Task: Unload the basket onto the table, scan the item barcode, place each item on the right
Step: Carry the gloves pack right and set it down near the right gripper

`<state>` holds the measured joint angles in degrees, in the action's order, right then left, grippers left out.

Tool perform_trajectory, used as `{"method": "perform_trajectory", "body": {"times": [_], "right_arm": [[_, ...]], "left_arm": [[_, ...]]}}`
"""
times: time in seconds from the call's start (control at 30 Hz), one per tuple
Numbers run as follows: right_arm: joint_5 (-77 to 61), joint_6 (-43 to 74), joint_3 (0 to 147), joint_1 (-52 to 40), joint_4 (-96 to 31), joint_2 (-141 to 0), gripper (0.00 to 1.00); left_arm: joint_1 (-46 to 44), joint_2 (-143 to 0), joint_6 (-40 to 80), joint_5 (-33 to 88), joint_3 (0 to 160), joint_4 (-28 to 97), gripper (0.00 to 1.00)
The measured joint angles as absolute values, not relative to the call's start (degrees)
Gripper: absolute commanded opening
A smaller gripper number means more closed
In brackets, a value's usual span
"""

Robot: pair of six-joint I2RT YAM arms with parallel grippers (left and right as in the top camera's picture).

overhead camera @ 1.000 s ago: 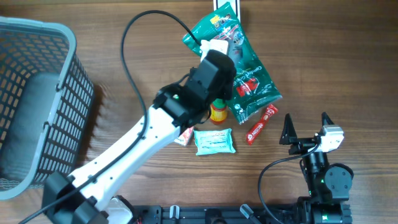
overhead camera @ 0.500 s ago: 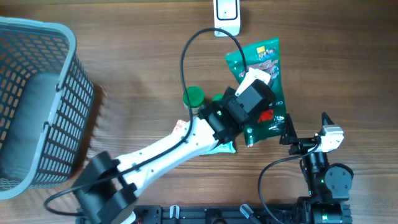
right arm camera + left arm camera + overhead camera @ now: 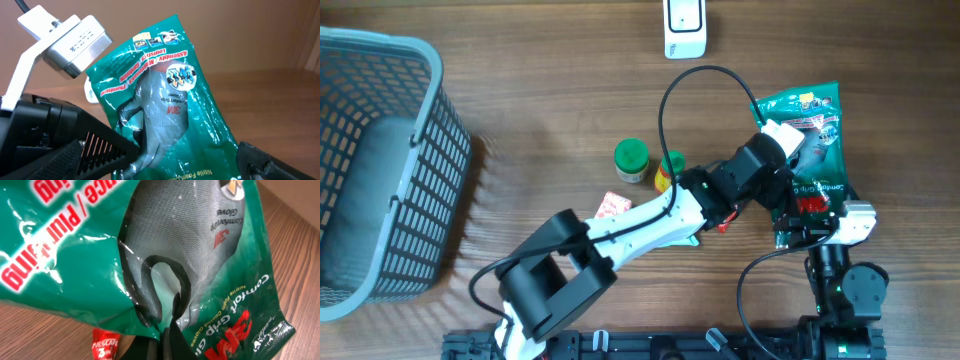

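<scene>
**Get the barcode face flat to the reader**

The left gripper [image 3: 170, 332] is clamped on the 3M glove packet [image 3: 812, 140], pinching the film near one edge. The packet hangs at the right of the overhead frame, apparently lifted off the worktop [image 3: 520, 100] and about level with the right gripper [image 3: 190, 157]. That gripper's jaws stand wide apart and hold nothing. In the right wrist view the packet fills the gap between its fingers, but I cannot tell whether it touches them.

No barcode shows in any view. Only the printed glove picture and the lettering are visible, so the code is probably on the far side or near a hidden edge. The white scanner [image 3: 682, 28] sits at the top centre of the overhead frame, well apart from the packet.

To do the step well, find the coded face first, then turn it square to the scanner's window. The film is glossy and creased, so glare and wrinkles are the likely causes of a failed read. Holding a second edge with the free gripper would pull the film flat. On the way over, the packet should stay clear of the green-capped jar [image 3: 632, 158] and the small yellow bottle [image 3: 668, 170] beside the arm
</scene>
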<state>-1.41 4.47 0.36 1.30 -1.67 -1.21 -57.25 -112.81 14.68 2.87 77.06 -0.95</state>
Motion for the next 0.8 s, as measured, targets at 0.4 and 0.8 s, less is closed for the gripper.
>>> {"method": "perform_trajectory", "body": {"times": [0.4, 0.8], "right_arm": [[-2.09, 4.29, 0.36, 0.93, -0.21, -1.54, 1.0], [-2.57, 4.29, 0.36, 0.93, -0.19, -1.54, 1.0]], "left_arm": [[-56.93, -118.56, 14.63, -3.49, 77.62, 6.37, 0.05], [-55.9, -117.34, 14.0, -7.77, 77.62, 8.23, 0.84]]}}
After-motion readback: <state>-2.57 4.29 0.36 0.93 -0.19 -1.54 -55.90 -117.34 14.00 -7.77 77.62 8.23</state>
